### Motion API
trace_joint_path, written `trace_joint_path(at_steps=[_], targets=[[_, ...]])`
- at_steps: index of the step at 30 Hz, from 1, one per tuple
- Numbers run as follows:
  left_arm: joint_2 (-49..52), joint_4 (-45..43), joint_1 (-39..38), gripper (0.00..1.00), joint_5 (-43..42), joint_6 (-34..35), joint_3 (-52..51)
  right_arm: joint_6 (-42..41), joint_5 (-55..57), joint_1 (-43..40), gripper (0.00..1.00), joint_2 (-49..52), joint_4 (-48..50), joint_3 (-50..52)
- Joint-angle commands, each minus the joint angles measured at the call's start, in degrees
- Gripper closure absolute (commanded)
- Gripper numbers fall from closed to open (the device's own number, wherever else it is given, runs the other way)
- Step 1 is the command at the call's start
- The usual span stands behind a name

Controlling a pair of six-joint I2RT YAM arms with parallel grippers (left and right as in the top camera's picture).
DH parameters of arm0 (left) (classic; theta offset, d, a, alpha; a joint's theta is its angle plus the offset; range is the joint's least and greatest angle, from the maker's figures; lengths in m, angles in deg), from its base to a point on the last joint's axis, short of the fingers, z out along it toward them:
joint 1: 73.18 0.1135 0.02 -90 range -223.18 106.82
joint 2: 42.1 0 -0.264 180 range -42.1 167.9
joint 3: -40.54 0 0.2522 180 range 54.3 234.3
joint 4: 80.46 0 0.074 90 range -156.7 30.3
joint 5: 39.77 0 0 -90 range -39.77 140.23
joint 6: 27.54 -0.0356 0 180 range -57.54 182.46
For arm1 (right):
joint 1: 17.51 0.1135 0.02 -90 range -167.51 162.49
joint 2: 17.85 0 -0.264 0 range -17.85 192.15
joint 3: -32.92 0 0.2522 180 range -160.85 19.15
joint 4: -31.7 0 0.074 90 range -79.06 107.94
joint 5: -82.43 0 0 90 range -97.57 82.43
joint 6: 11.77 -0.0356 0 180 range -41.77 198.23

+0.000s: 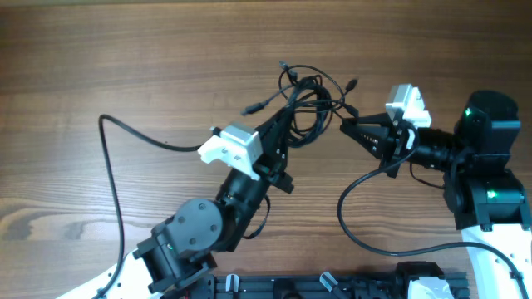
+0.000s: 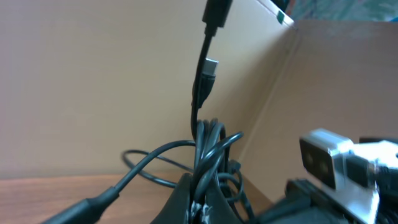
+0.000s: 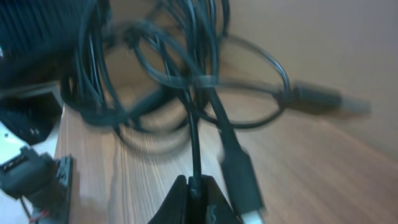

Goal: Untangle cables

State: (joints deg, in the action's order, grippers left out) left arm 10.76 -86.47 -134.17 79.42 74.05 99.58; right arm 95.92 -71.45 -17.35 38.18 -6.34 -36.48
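Overhead: the cables [image 1: 309,100] hang bunched above the table [image 1: 125,50], centre, far side, between both arms. The left gripper [image 1: 287,120] enters the bunch from its near-left side. The right gripper [image 1: 346,124] meets its right edge.

Left wrist: the left gripper [image 2: 199,202] is clenched shut among several strands. Two plugs show above the jaws.

Right wrist: the right gripper [image 3: 194,190] is clenched on a single cord, with loops crossing just beyond it.

Risks: pulling apart while the left is shut among several strands would likely tighten the tangle. The thin cord may slip from the right pads, and a plug may snag in a loop
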Motion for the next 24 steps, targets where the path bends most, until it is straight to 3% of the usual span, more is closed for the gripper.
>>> trace_joint_path(at_steps=[1,14,24], targets=[[1.7,-0.4,0.1,0.96,-6.2,3.1,1.2,-5.9,-2.0,-0.2,0.96,0.0,3.9,-0.2],[3.8,-0.4,0.1,0.96,-15.1,5.8,1.2,-5.9,-2.1,-0.2,0.96,0.0,9.0,-0.2],[8.1,-4.1,0.1,0.96,-21.3,5.8,1.2,-5.9,-10.3,-0.2,0.96,0.0,11.8,-0.2]])
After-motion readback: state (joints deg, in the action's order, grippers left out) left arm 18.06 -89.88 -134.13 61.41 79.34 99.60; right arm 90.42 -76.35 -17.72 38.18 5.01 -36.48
